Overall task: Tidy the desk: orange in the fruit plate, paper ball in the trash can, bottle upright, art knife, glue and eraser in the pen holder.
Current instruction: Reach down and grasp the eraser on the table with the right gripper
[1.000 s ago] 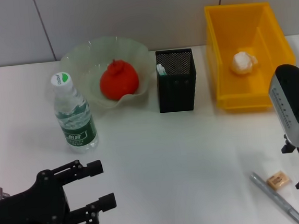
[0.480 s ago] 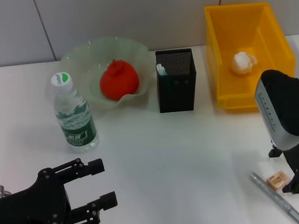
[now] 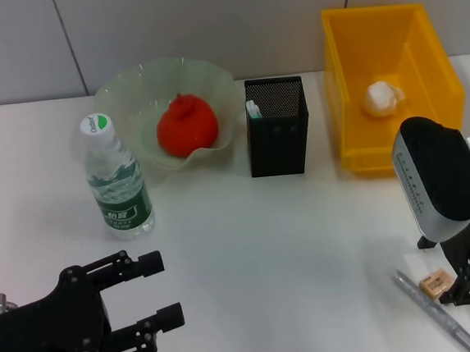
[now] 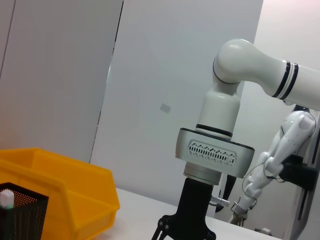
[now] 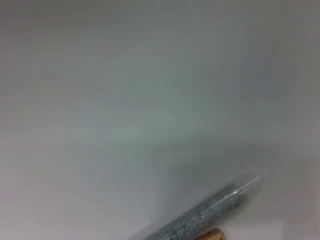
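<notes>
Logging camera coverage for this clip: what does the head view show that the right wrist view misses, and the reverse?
Of the two, only the head view shows the orange in the fruit plate, the upright bottle, pen holder, paper ball in the trash can, and both grippers: left, right. The right wrist view adds nothing new. Both show the grey stick beside the eraser.

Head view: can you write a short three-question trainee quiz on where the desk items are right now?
1. True or false: the crumpled white paper ball lies in the bright yellow rectangular trash can.
2. The red-orange round orange sits in: A) the translucent pale-green scalloped fruit plate; B) the black mesh pen holder; C) the trash can.
3. Which arm's tool is nearest the tiny tan rectangular eraser?
Key: 1 true; 2 A; 3 the right tool.
</notes>
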You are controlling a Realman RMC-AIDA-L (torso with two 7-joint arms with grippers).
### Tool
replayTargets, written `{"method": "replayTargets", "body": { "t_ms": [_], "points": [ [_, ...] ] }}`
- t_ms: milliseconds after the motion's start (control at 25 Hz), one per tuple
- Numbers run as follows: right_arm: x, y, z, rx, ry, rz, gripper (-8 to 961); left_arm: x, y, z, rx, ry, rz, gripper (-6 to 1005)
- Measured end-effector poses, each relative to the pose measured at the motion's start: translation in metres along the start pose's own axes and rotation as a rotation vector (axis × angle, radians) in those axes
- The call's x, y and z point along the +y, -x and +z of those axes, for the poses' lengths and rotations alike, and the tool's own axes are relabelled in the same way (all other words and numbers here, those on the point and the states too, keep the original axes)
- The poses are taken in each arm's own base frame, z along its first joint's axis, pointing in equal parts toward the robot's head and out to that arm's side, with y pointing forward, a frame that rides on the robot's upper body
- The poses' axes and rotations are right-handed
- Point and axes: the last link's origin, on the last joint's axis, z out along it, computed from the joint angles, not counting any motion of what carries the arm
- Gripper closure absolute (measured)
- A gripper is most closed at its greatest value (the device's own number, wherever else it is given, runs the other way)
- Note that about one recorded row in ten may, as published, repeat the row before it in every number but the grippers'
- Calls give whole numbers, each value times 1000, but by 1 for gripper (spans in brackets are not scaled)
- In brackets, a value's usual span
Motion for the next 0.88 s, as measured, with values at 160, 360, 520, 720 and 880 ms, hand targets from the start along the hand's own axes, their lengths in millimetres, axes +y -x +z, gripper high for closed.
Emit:
{"method": "replayTargets", "body": {
  "t_ms": [160, 360, 520, 720, 880],
  "points": [
    [0, 1, 1, 4, 2, -5, 119, 0, 0, 0, 0, 0, 0, 295],
    [3, 2, 4, 16, 15, -6, 128, 1, 1, -1, 0, -3, -3, 295],
    [4, 3, 6, 27, 25, -10, 166, 1, 1, -1, 0, -3, -8, 295],
    [4, 3, 7, 28, 24, -7, 285, 1, 0, -1, 1, 2, -9, 295],
    [3, 3, 6, 27, 21, -6, 381, 1, 0, 0, 2, 5, -10, 295]
  ]
}}
